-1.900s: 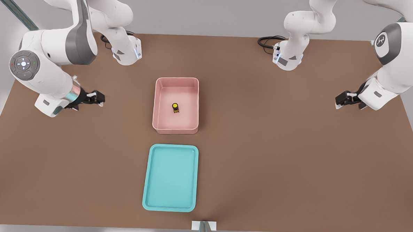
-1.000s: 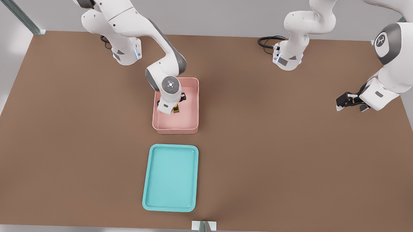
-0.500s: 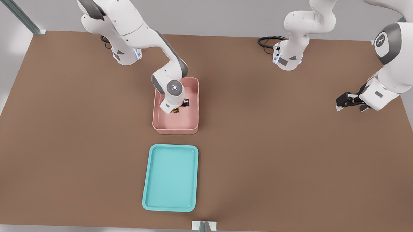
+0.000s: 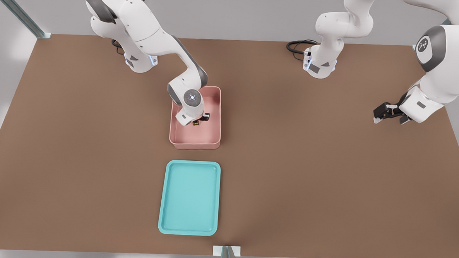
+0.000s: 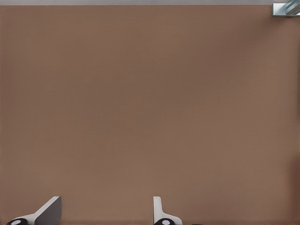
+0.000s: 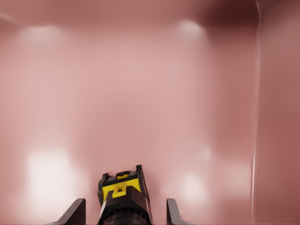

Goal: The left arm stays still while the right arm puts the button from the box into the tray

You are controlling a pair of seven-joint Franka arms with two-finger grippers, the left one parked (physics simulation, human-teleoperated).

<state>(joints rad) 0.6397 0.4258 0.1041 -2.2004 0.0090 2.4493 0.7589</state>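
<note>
The button [image 6: 123, 199] sits on the floor of the pink box [image 4: 213, 138], right between the jaws of the right arm's gripper [image 6: 125, 212], which look spread with a fingertip on either side and not yet pinching it. The teal tray [image 4: 188, 228] lies on the counter [image 4: 327, 187] just past the box's near wall, so I'd guess the lift has to clear that wall first.

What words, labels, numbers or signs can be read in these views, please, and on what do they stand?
No readable words or numbers anywhere.
White logo, no letters: left arm's grey cap.
Button, box, tray: unmarked.
Gripper, inside the box, straddles the button: unmarked.
</note>
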